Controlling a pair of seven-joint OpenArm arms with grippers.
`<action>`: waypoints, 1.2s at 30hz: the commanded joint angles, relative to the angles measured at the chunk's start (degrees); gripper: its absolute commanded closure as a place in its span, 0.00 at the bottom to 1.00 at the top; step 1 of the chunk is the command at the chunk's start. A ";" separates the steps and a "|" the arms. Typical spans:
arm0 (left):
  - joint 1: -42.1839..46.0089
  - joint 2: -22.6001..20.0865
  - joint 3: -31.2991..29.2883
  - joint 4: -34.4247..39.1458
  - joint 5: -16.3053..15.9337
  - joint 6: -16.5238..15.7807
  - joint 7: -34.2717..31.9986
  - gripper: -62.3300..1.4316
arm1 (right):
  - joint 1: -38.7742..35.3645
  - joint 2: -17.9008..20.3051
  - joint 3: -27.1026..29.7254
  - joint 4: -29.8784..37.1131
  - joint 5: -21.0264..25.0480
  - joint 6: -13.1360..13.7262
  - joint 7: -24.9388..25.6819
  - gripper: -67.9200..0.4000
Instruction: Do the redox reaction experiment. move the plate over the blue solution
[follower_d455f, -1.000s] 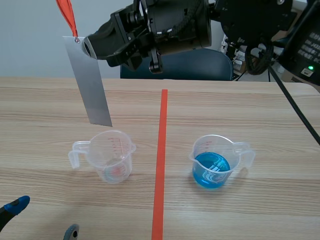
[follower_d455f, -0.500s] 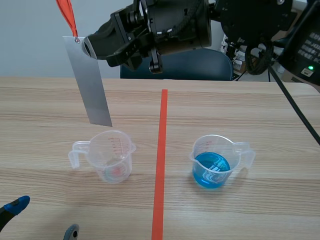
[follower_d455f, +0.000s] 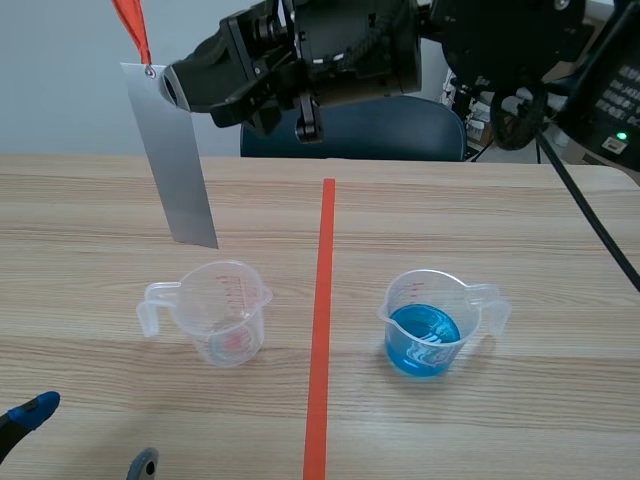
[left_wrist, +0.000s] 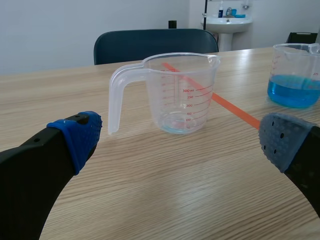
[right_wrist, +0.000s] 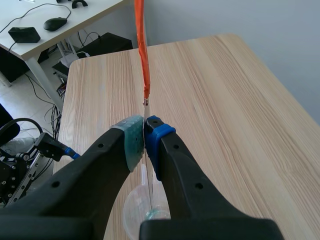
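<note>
1 plate pinched by right tool | left tool spread | 1 clear cup | 1 blue-solution cup

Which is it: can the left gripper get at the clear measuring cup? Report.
Probably yes: the left gripper is open, the clear measuring cup stands ahead across bare table, and the metal plate hangs higher, out of the path.

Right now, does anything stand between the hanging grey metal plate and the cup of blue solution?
Nothing visible does. The grey metal plate, shut in the right fingers, hangs over the near-empty clear plastic cup; only air and flat orange tape lie before the blue-solution cup.
</note>
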 joint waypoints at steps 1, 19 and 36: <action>0.15 -0.04 -0.28 0.35 -0.39 -0.13 -0.92 0.00 | 1.20 1.18 0.37 1.11 0.83 1.66 2.25 0.99; 0.15 -0.20 -0.31 0.35 -0.85 -0.13 -0.92 0.00 | 1.20 16.46 0.37 1.64 0.85 13.62 12.35 0.99; 2.58 -6.32 -0.28 0.59 -6.73 -0.63 -3.43 0.00 | 1.18 30.23 0.35 1.64 0.81 16.42 22.62 0.99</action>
